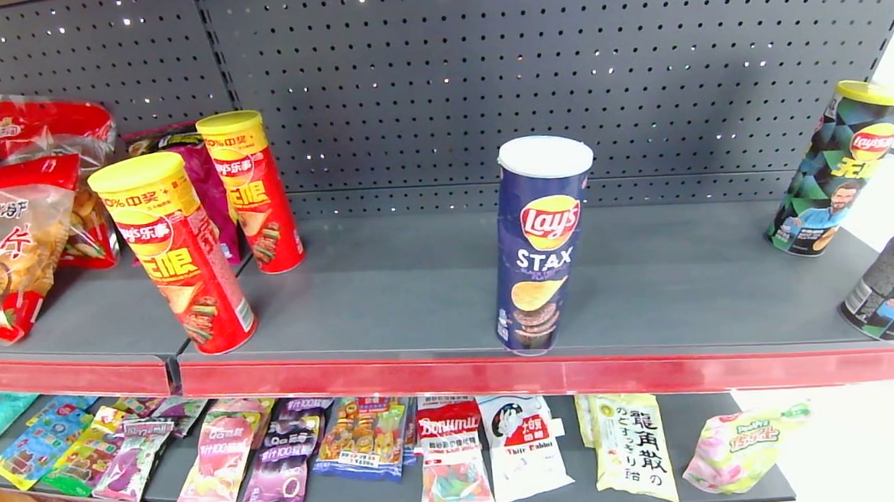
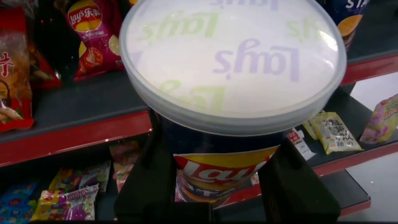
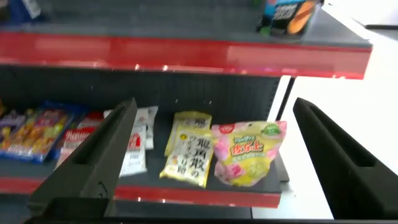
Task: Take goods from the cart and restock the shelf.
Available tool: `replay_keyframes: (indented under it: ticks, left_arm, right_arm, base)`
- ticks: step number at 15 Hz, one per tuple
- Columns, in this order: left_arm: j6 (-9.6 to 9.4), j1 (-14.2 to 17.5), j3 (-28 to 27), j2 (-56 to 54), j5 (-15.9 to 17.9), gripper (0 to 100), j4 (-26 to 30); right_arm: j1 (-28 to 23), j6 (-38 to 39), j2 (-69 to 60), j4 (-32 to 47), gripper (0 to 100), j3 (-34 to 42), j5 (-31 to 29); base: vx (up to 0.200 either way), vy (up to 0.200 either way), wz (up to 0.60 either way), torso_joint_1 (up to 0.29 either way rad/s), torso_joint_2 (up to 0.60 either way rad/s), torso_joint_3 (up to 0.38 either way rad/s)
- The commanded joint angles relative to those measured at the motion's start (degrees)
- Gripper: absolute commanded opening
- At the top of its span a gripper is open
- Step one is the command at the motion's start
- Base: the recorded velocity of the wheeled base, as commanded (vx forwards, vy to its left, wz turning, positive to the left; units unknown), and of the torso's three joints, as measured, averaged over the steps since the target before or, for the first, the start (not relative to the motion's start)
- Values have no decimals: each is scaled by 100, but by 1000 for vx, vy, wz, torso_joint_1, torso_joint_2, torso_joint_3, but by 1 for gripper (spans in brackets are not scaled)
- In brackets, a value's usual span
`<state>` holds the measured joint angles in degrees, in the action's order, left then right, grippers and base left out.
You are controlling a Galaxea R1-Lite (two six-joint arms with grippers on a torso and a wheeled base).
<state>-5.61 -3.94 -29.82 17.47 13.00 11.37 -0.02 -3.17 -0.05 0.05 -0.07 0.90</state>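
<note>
- Left wrist view: the left gripper (image 2: 227, 193) clamps the held can (image 2: 233, 68), blue with a white lid, in front of the upper shelf's (image 2: 74, 134) red edge.
- Right wrist view: the right gripper (image 3: 214, 106) is spread wide and empty, facing candy bags (image 3: 245, 155) on the lower shelf (image 3: 205, 196).
- Head view: the standing can (image 1: 542, 246) is upright on the upper shelf, between the red cans (image 1: 176, 257) and the green cans (image 1: 833, 169).

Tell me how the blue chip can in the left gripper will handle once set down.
The blue chip can in the left gripper looks like a rigid tube, so it probably won't crumple. If tall and narrow like the matching can standing on the upper shelf, it may tip when nudged, then roll.
</note>
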Motion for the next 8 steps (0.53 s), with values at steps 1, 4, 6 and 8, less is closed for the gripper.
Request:
replay_keyframes:
  ticks: [1,4,6,8]
  left_arm:
    - [-2,-2,-24,37,1,0,-4]
    - [-2,-2,-15,28,10,0,-4]
    - [-2,-2,-6,37,19,0,5]
    - [-2,-2,-50,116,19,0,5]
  right_arm:
    - [20,97,40,39,100,-1,59]
    - [11,264,14,21,100,7,15]
    - [11,264,14,21,100,7,-55]
    - [11,264,14,21,100,7,-55]
  base:
    - [0,0,0,0,0,0]
    - [0,0,0,0,0,0]
    - [0,0,0,0,0,0]
    - [0,0,0,0,0,0]
